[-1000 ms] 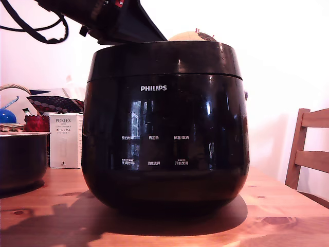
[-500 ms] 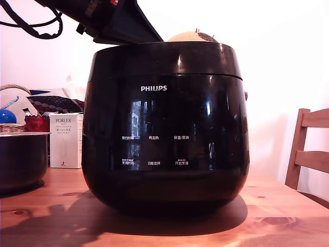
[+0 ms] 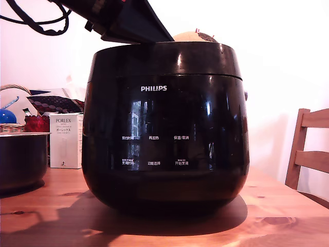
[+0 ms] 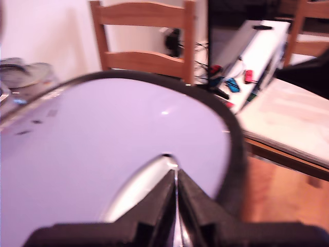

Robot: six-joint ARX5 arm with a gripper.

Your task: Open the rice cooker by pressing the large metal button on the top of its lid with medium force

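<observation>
The rice cooker (image 3: pixel 164 128) stands on the wooden table, glossy black with a white PHILIPS logo. Its lid (image 3: pixel 164 59) sits closed on top. In the wrist view the lid (image 4: pixel 103 144) shows as a pale reflecting surface with a dark rim, and the long silver metal button (image 4: pixel 136 188) lies on it. My gripper (image 4: pixel 175 177) is shut, fingers pressed together, its tip on the end of the button. In the exterior view the gripper (image 3: pixel 154 36) slants down from the upper left onto the lid top; the button is hidden there.
A dark steel-rimmed pot (image 3: pixel 20 159) and a white PORLEX box (image 3: pixel 66 140) stand at the exterior view's left, and a wooden chair (image 3: pixel 308 149) at its right. The wrist view shows another chair (image 4: pixel 144 36) and a cluttered white surface (image 4: pixel 257 56) beyond the cooker.
The arm has shifted slightly toward the exterior view's right over the lid top. The lid stays closed and the cooker has not moved.
</observation>
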